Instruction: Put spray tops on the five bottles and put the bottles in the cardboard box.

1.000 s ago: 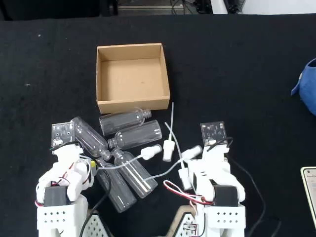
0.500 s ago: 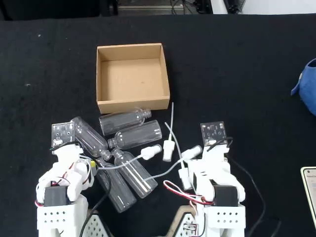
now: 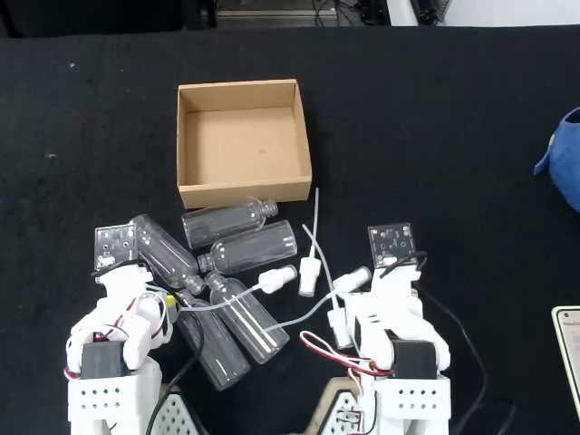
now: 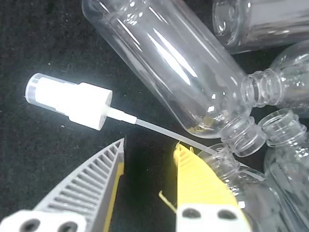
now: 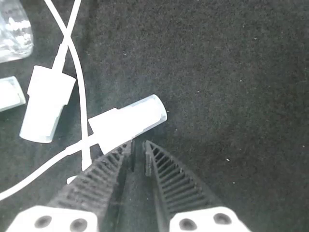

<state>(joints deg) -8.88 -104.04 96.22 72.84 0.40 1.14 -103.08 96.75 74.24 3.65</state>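
The open cardboard box stands behind several clear uncapped bottles lying in a heap. White spray tops with long tubes lie to the right of the heap. My left gripper is open, with a grey and a yellow finger. Just beyond its tips lie a spray top, its thin tube, and a cluster of bottle necks. My right gripper is shut on nothing, its tips almost touching a spray top; a second spray top lies beside it.
Both arm bases sit at the table's near edge. A blue object and a pale card lie at the right edge. Black cloth covers the table to the right of the box.
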